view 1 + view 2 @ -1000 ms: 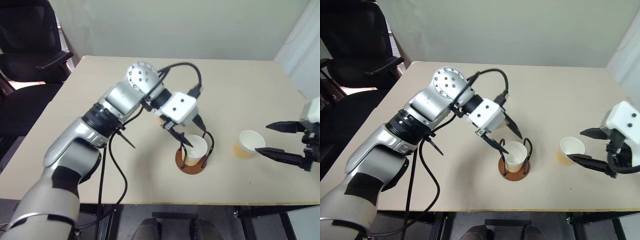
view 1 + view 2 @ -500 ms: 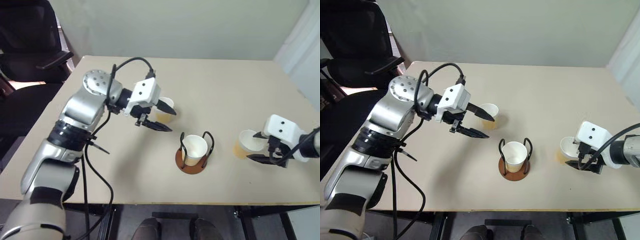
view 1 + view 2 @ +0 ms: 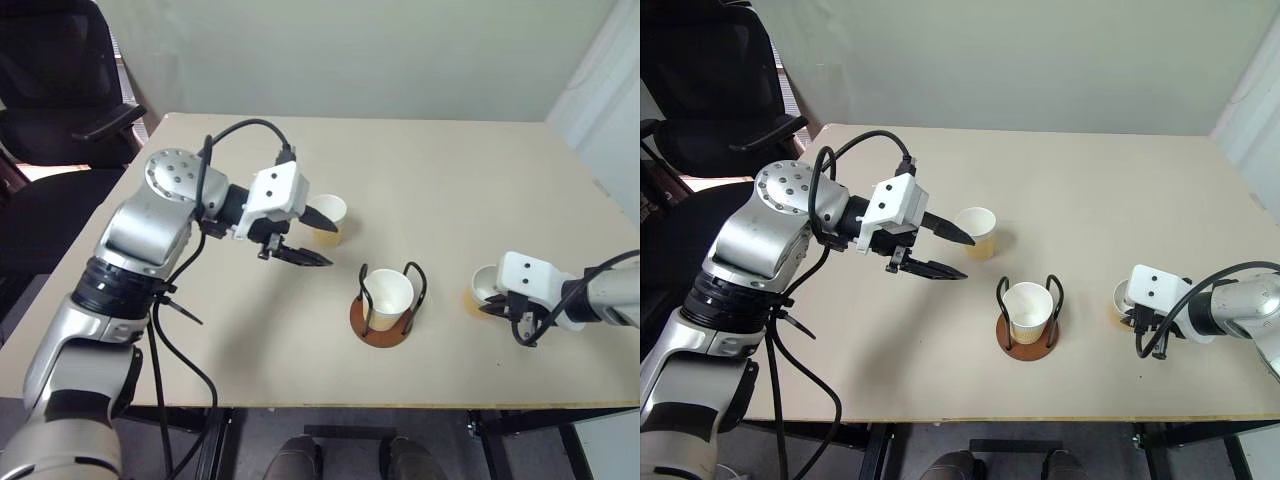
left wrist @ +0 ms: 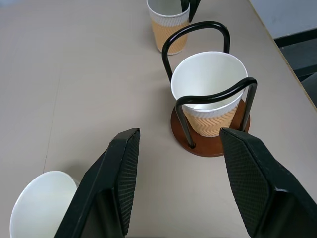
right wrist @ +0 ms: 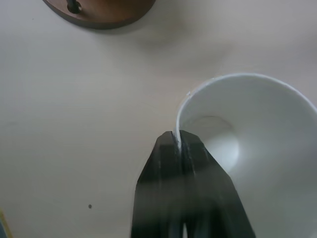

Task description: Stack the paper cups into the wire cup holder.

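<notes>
The wire cup holder, black loops on a brown disc, stands near the table's front with one paper cup inside it. A second paper cup stands upright to its left and farther back. My left gripper hovers open right beside that cup, nothing between its fingers. In the left wrist view the holder lies ahead between the open fingers. The third paper cup stands to the right of the holder. My right gripper is shut on its rim, one finger inside, one outside.
The beige table has open surface behind the cups. Its front edge runs close below the holder and the right cup. A black office chair stands off the table's back left corner.
My left gripper pulled away from the holder to the left, ending beside the back cup. My right gripper came down onto the right cup and shut on its rim.
</notes>
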Available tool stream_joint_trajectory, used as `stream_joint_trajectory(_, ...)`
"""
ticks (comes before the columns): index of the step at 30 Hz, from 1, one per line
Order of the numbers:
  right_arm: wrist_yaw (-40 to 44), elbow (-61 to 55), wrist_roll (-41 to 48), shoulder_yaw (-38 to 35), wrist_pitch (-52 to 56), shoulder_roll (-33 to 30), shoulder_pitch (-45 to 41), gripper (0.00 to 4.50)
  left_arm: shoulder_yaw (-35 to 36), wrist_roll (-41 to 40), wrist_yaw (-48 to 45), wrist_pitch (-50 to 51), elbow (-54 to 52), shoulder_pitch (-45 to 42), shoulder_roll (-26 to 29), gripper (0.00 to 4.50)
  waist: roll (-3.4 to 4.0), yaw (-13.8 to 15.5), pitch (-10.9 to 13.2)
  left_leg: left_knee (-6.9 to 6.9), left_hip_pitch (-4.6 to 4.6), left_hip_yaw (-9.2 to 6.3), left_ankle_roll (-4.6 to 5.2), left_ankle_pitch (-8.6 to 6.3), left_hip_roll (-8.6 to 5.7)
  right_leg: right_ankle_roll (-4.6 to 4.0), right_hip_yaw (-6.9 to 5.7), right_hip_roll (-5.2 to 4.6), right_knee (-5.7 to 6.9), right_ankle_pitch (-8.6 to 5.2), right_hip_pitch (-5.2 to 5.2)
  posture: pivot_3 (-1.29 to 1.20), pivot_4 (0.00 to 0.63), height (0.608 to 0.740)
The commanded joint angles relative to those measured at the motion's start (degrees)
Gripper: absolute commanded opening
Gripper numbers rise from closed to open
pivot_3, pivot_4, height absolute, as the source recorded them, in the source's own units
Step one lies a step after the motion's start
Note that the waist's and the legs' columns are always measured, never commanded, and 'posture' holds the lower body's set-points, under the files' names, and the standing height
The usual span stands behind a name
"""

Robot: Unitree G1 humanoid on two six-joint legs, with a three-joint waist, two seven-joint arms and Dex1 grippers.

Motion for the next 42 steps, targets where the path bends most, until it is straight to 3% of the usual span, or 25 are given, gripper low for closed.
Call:
stream_joint_trajectory(1, 1.42, -0.81, 0.20, -4.48, 0.30, -1.47, -0.89, 0.02, 2.78, 0.44, 0.27, -0.70, -1.30, 0.27, 0.89, 2.76, 0.00, -0.01, 0.00, 0.00, 0.00, 0.01, 0.00, 0.00, 0.00, 0.00, 0.00, 0.00, 0.00, 0.00, 0.00, 0.00, 0.150, 0.740)
stream_joint_trajectory(6, 6.79, -1.42, 4.77, -11.45, 2.92, -5.43, -6.15, 0.02, 3.67, 0.40, -2.71, -1.54, -1.29, 3.40, 4.66, 2.76, 0.03, -0.22, 0.01, -0.06, 0.00, 0.03, 0.00, 0.00, 0.00, -0.03, 0.03, 0.00, -0.01, -0.02, -0.03, 0.00, 0.150, 0.740)
stream_joint_trajectory(9, 12.34, -2.27, 11.15, -12.72, 5.59, -9.41, -16.80, 0.02, 4.99, 0.21, -4.29, -2.33, -0.33, 4.80, 7.21, 2.76, 0.07, -0.52, 0.03, -0.12, -0.01, 0.02, -0.04, 0.01, 0.00, -0.11, 0.03, 0.02, 0.00, -0.06, -0.09, 0.00, 0.150, 0.740)
stream_joint_trajectory(14, 17.01, -4.03, 19.66, -4.65, 12.85, -5.77, -39.24, 0.02, 5.81, -0.66, -5.10, -1.96, -0.36, 5.02, 7.28, 2.76, 0.01, -0.80, -0.01, -0.19, -0.05, -0.08, -0.07, 0.03, 0.02, -0.26, -0.02, 0.08, -0.01, -0.15, -0.15, 0.00, 0.150, 0.740)
stream_joint_trajectory(19, 18.80, -5.46, 18.76, 4.40, 15.58, 1.84, -50.02, 0.02, 5.59, 0.06, -4.46, -2.14, -0.17, 4.80, 6.10, 2.76, 0.00, -0.84, 0.00, -0.09, -0.05, -0.12, -0.05, 0.02, -0.01, -0.33, -0.03, 0.05, 0.01, -0.17, -0.17, 0.00, 0.150, 0.740)
stream_joint_trajectory(24, 20.25, -5.08, 14.62, 9.85, 13.29, 5.81, -50.93, 0.02, 5.70, 0.44, -4.02, -2.09, -0.74, 4.98, 5.64, 2.76, 0.00, -0.84, 0.00, -0.12, -0.06, -0.18, -0.06, 0.03, 0.00, -0.37, -0.10, 0.04, 0.05, -0.19, -0.20, 0.00, 0.150, 0.740)
stream_joint_trajectory(42, 20.49, -8.91, 5.76, 15.72, 7.45, 10.24, -43.47, 0.02, 5.02, 2.58, -4.33, -3.01, -0.24, 3.64, 4.23, 2.76, 0.00, -0.90, 0.01, -0.14, -0.13, -0.17, -0.09, 0.05, 0.00, -0.41, -0.09, 0.02, 0.09, -0.21, -0.29, 0.00, 0.150, 0.740)
